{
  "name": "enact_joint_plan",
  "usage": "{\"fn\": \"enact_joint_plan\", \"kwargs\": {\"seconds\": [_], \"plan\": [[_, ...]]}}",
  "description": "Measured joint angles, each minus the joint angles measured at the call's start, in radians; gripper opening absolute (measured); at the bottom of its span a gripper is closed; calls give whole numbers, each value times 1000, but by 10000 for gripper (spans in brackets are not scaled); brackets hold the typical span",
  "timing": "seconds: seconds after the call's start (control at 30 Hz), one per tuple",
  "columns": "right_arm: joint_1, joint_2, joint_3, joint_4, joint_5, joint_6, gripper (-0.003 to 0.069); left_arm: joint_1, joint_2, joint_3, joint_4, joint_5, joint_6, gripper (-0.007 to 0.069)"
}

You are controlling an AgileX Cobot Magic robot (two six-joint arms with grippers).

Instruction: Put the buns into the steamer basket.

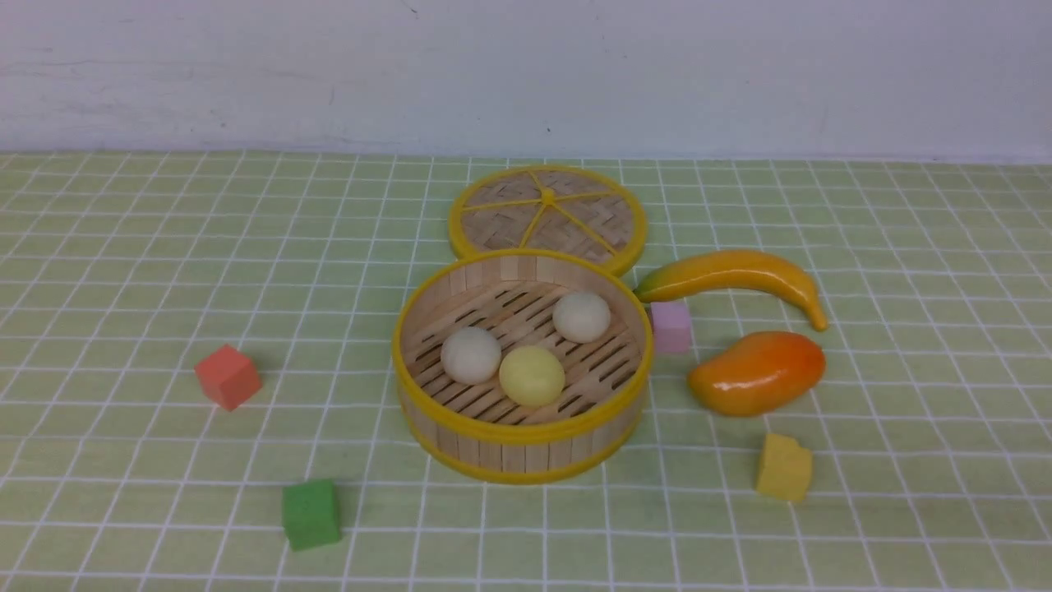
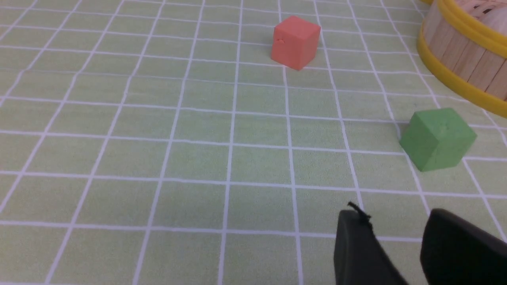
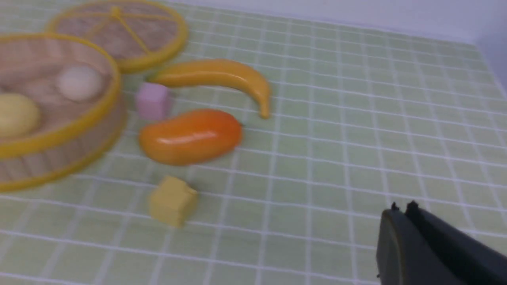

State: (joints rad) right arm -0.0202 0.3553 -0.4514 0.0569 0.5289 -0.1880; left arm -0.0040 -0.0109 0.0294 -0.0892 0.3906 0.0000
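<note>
I am seeing all three buns sitting inside the steamer basket, the two off-white ones behind the pale yellow one. My left gripper is hanging with its jaws apart and empty above the cloth near the basket, with the green cube ahead of them. My right gripper is showing its jaws pressed together, holding nothing, well apart from the basket beyond the mango.

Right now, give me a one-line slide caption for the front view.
Three buns sit inside the open steamer basket, its lid lying behind it, with toy fruit and cubes scattered around on the green checked cloth.
</note>
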Motion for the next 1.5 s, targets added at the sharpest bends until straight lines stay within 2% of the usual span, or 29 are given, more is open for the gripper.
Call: {"fn": "enact_joint_plan", "kwargs": {"seconds": [0.17,0.33,0.53,0.67,1.5], "plan": [[-11,-146,241,-20,-174,0,15,0,0,0,0,0,0,237],[-11,-294,455,35,-326,1,19,0,0,0,0,0,0,237],[-29,-365,478,61,-216,1,23,0,0,0,0,0,0,237],[-39,-366,472,137,-146,1,30,0,0,0,0,0,0,237],[-39,-366,471,169,-135,1,57,0,0,0,0,0,0,237]]}}
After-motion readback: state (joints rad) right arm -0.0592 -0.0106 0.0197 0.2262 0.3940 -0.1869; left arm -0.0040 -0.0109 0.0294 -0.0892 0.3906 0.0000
